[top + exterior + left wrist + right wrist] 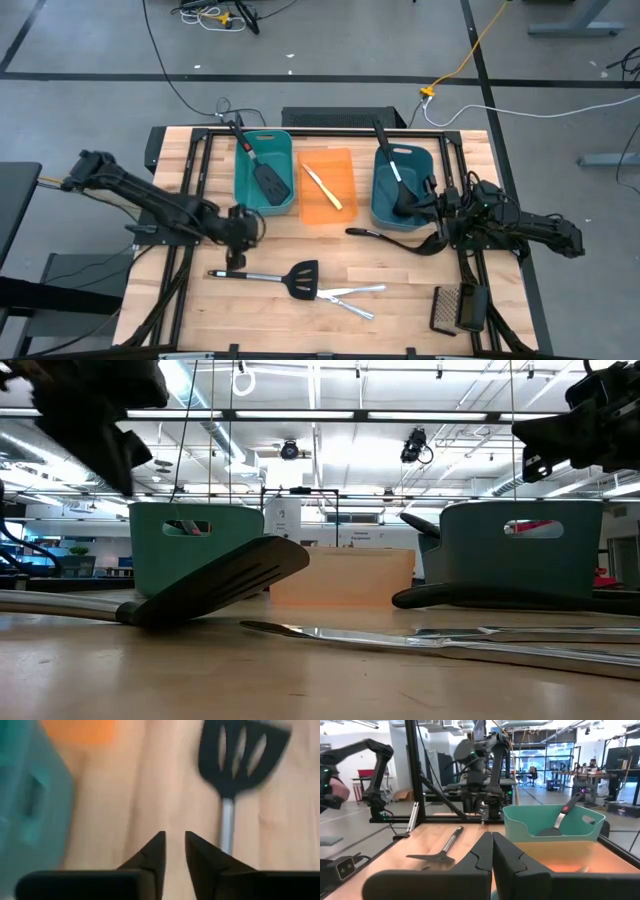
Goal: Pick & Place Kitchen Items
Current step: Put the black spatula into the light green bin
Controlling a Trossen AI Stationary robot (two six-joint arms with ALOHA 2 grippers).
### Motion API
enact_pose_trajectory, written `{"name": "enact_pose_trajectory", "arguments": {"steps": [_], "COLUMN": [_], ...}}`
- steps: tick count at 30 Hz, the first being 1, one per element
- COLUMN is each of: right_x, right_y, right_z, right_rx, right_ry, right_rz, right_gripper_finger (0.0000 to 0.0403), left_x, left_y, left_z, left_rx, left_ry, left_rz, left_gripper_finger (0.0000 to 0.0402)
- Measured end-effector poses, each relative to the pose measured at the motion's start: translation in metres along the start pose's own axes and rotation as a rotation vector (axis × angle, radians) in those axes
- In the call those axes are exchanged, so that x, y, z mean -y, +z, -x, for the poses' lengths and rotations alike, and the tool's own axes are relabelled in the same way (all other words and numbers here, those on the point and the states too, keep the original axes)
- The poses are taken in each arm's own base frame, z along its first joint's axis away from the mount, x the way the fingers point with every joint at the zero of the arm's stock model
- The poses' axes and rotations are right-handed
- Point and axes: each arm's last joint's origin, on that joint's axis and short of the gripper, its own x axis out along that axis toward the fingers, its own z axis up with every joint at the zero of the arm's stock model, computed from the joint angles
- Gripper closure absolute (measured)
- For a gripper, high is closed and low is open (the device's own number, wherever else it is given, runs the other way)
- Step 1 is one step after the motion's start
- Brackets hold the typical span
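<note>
A black slotted spatula point(296, 277) with a steel handle lies on the table near the front, and silver knives point(352, 296) lie just right of it. A black ladle point(388, 238) lies in front of the blue tub point(403, 186). A second spatula point(262, 170) lies in the teal tub point(264, 172), a pale yellow knife point(324, 187) in the orange tub point(327, 187), and a black spatula point(392, 170) in the blue tub. My left gripper point(174, 851) hovers above the table beside the spatula's handle point(227, 826), open a narrow gap and empty. My right gripper point(492, 851) hovers by the blue tub's near right corner, shut and empty.
A metal grater point(458, 308) lies at the front right corner. Black frame rails point(200, 190) run along the table's left and right sides. Bare wood shows between the tubs and the spatula.
</note>
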Motion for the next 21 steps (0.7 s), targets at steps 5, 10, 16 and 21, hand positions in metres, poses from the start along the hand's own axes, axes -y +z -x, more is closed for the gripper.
{"name": "enact_pose_trajectory", "arguments": {"steps": [5, 10, 16, 21], "right_x": [0.000, 0.000, 0.000, 0.000], "right_y": [0.000, 0.000, 0.000, 0.000], "right_z": [0.000, 0.000, 0.000, 0.000], "right_rx": [0.000, 0.000, 0.000, 0.000], "right_ry": [0.000, 0.000, -0.001, -0.002], "right_rz": [-0.003, -0.003, -0.002, -0.002], "right_gripper_finger": [0.0397, 0.0397, 0.0397, 0.0396], "left_x": [0.037, 0.064, 0.077, 0.082], "left_y": [0.010, 0.009, -0.005, -0.008], "left_z": [-0.015, -0.038, -0.065, -0.079], "left_rx": [-0.138, -0.230, -0.349, -0.343], "left_ry": [-0.053, -0.052, -0.022, -0.005], "left_rz": [-0.092, -0.164, -0.173, -0.189], "left_gripper_finger": [0.0256, 0.0203, 0.0170, 0.0160]}}
